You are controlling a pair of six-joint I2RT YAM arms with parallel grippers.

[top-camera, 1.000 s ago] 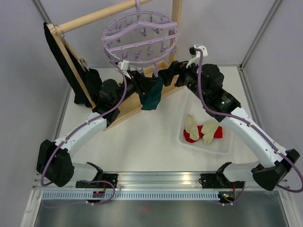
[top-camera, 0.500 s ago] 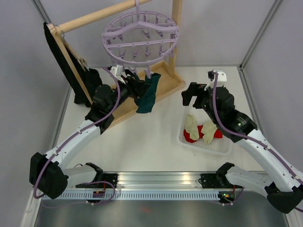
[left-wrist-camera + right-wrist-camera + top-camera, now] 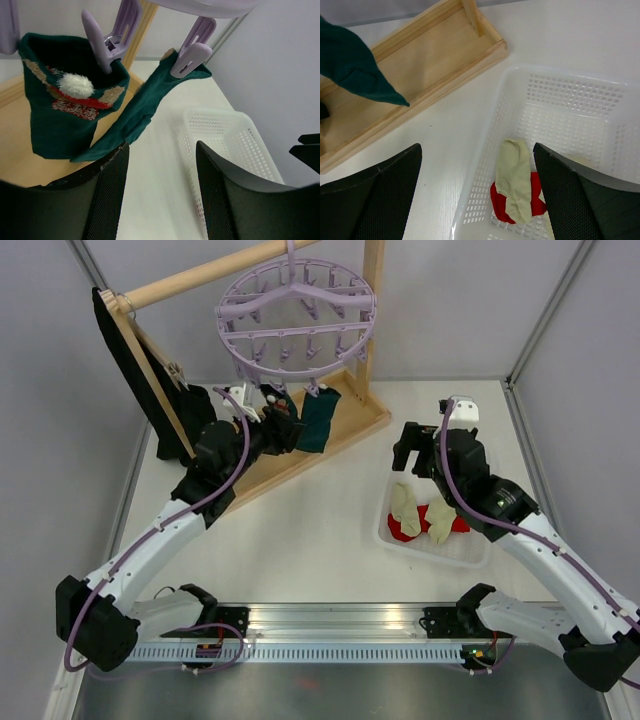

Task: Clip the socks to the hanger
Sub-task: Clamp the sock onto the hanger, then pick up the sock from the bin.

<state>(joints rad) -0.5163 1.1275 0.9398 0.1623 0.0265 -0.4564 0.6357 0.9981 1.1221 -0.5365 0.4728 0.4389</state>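
Observation:
The lavender hanger point(image 3: 280, 298) hangs from the wooden rack's pole. Two dark teal socks hang from its clips: a patterned sock point(image 3: 62, 120) with a white pom, and a plain teal sock point(image 3: 147, 105) under a lavender clip point(image 3: 192, 55). My left gripper point(image 3: 160, 192) is open just below and in front of them, with nothing between its fingers; from above it point(image 3: 288, 426) sits beside the teal sock point(image 3: 320, 422). My right gripper point(image 3: 480, 200) is open over the white basket point(image 3: 570, 90). In the basket lie a cream sock point(image 3: 515, 182) and a red sock point(image 3: 500, 206).
The wooden rack point(image 3: 200, 275) has a tray-like base point(image 3: 420, 75) lying diagonally at the back of the table. A long black cloth point(image 3: 140, 370) hangs on its left side. The basket point(image 3: 470, 552) sits right of centre, with another cream sock point(image 3: 442, 516) in it.
My left gripper has opened, let go of the teal sock and drawn back; the sock now hangs from its clip. My right arm has pulled away from the hanger to above the basket.

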